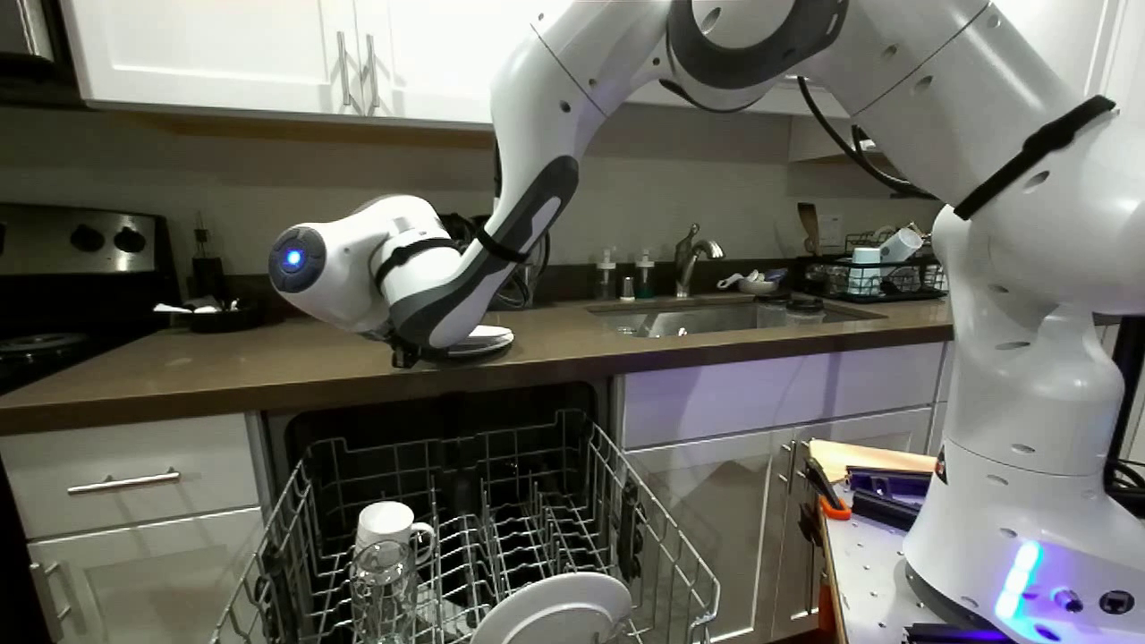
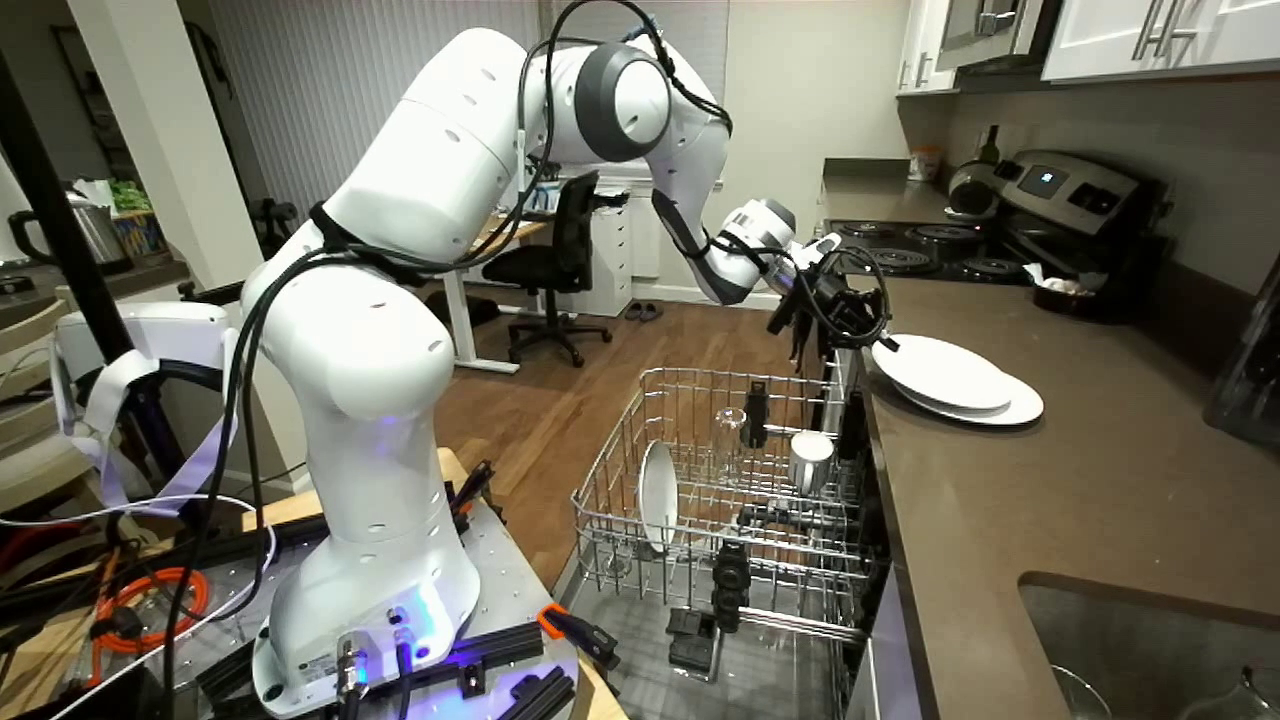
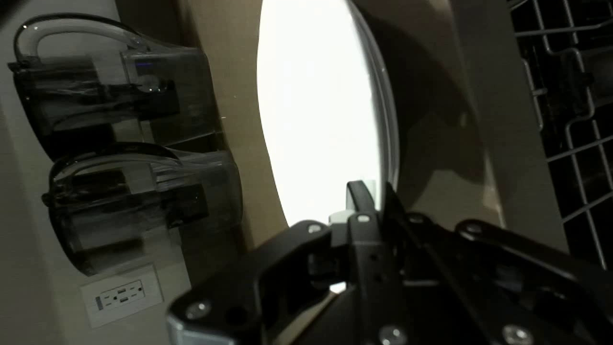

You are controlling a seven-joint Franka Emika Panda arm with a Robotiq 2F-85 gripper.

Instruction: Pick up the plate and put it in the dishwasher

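At the left in an exterior view, the white robot arm [image 2: 375,450] rose steeply and arched toward the right. Beside it, the dishwasher [image 2: 620,650] stood open, its wire rack [image 2: 610,505] extended outward. Within this rack, from left to right, were a larger plate [image 2: 658,497] standing on edge, a clear glass [image 2: 729,440] toward the far side, and a white mug [image 2: 811,462]. The gripper [image 3: 380,194] was situated near the rack's far right corner, beside the edge of the brown countertop [image 2: 1100,470]. In the wrist view, its fingers stood nearly together, one on each side of the plate [image 2: 940,370], with the rim clasped between them. The plate itself was outside the dishwasher, to the right of the rack, over the countertop. It partly covered a second white plate [image 2: 1028,405]; whether the two were in contact could not be determined. On the far side was the stove [image 2: 930,248]. Farther right, a dark dish [image 2: 1065,303] held pale contents, too small to identify. At the near right, the sink [image 2: 1120,610] was set into the countertop, with transparent vessels [image 2: 1080,692] partly visible inside it.
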